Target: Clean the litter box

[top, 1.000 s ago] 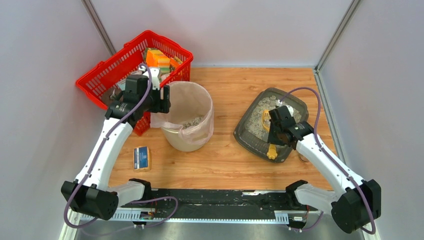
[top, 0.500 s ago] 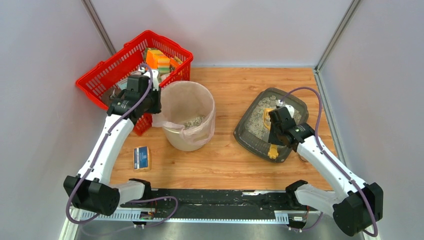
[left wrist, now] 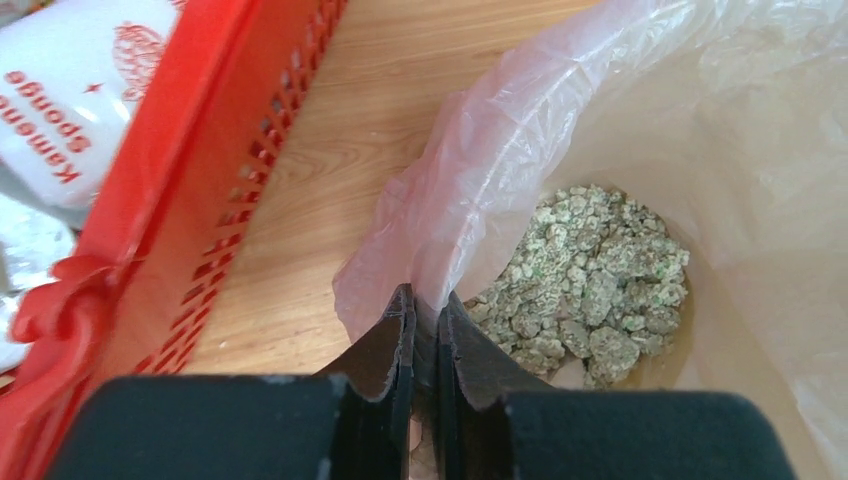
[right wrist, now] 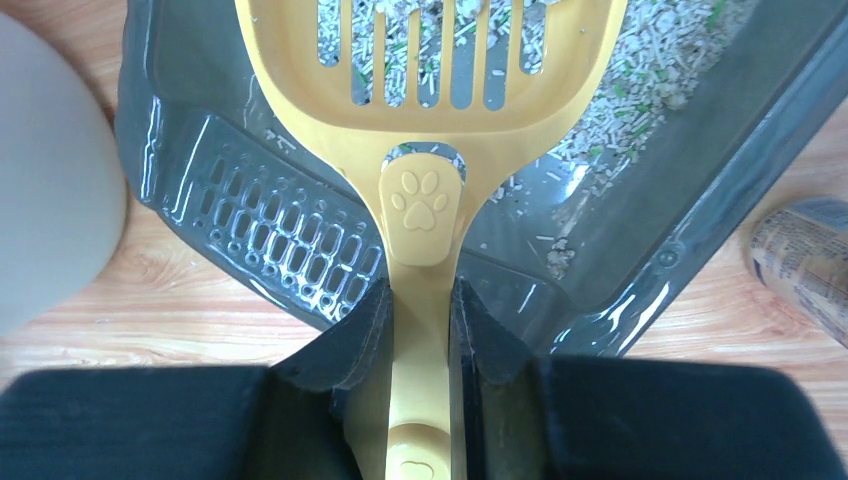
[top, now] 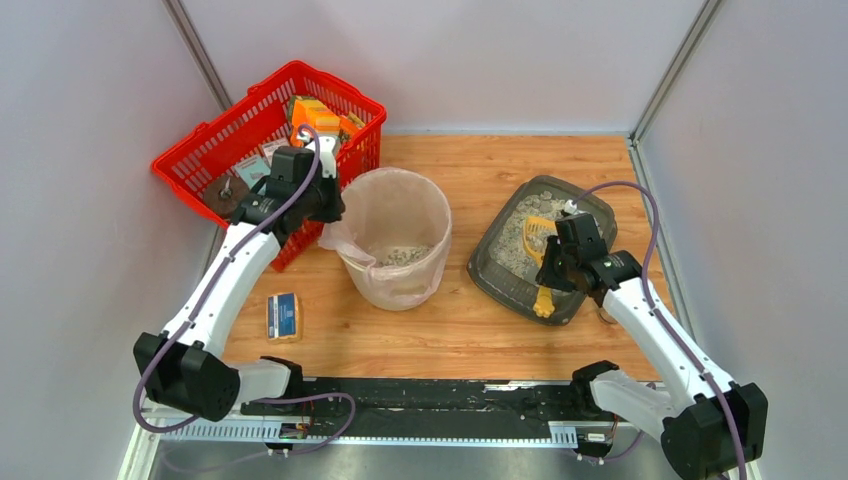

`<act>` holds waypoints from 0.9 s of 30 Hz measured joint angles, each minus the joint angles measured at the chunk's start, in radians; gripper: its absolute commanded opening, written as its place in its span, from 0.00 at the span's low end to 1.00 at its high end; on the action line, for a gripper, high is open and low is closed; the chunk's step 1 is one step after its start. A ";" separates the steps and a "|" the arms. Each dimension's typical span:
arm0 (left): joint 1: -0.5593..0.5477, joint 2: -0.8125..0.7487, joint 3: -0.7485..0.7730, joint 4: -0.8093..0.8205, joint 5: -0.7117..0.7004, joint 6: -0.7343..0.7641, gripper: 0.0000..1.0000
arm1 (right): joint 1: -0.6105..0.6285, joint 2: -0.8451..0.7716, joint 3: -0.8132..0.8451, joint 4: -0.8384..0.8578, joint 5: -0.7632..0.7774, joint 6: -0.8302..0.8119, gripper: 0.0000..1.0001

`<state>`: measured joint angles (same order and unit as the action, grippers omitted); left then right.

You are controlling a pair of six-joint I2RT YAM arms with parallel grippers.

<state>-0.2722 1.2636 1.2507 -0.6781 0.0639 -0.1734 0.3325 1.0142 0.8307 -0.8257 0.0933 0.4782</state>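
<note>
The litter box [top: 488,270] is a dark grey tray with pale litter, at the right of the table. A yellow slotted scoop [top: 541,240] lies over it, its blade above the litter [right wrist: 425,90]. My right gripper [right wrist: 420,295] is shut on the scoop's handle at the tray's near rim [right wrist: 260,215]; in the top view the right gripper [top: 558,268] sits over that rim. My left gripper [left wrist: 422,305] is shut on the clear bag liner [left wrist: 480,170] at the left rim of the round beige bin [top: 440,225]. Greenish-grey clumps [left wrist: 590,270] lie at the bin's bottom.
A red mesh basket [top: 215,150] with packets stands at the back left, close to the left arm. A small blue-and-beige pack [top: 283,315] lies on the wood near the left arm's base. A cylindrical object [right wrist: 800,250] lies just right of the tray. Walls enclose the table.
My left gripper has shut on the liner at the bin's rim, and the bin has shifted right toward the tray. The right gripper has stayed nearly in place with the scoop.
</note>
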 measured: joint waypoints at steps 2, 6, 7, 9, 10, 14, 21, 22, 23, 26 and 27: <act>-0.018 0.000 -0.010 0.019 0.010 -0.016 0.00 | 0.000 0.000 0.000 0.001 -0.011 0.000 0.00; -0.070 0.005 -0.019 0.050 0.013 -0.048 0.00 | 0.000 0.001 -0.002 0.002 -0.018 0.000 0.00; -0.085 0.010 -0.019 0.060 0.017 -0.057 0.00 | 0.000 -0.001 -0.006 0.007 -0.027 0.000 0.00; -0.110 0.024 -0.019 0.084 0.032 -0.068 0.00 | 0.000 -0.006 -0.026 0.022 -0.064 0.000 0.00; -0.119 0.031 -0.018 0.095 0.040 -0.072 0.05 | 0.000 -0.007 -0.034 0.024 -0.082 0.000 0.00; -0.134 0.050 -0.009 0.113 0.070 -0.074 0.52 | -0.001 0.003 -0.039 0.011 -0.073 -0.001 0.00; -0.159 0.047 -0.010 0.054 0.128 -0.098 0.77 | -0.008 -0.024 -0.032 -0.029 -0.010 -0.003 0.00; -0.160 0.040 -0.010 0.049 0.120 -0.096 0.78 | -0.008 -0.028 -0.030 -0.041 0.006 -0.005 0.00; -0.160 0.027 -0.010 0.043 0.107 -0.091 0.78 | -0.009 -0.034 -0.029 -0.051 0.014 -0.008 0.00; -0.160 -0.017 -0.005 0.029 0.049 -0.081 0.78 | -0.009 -0.052 -0.021 -0.077 0.023 -0.012 0.00; -0.160 -0.036 0.003 0.021 0.026 -0.077 0.79 | -0.008 -0.057 -0.011 -0.090 0.029 -0.016 0.00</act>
<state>-0.4320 1.2278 1.2533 -0.6567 0.0895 -0.2508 0.3241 0.9569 0.8196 -0.9157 0.1219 0.4625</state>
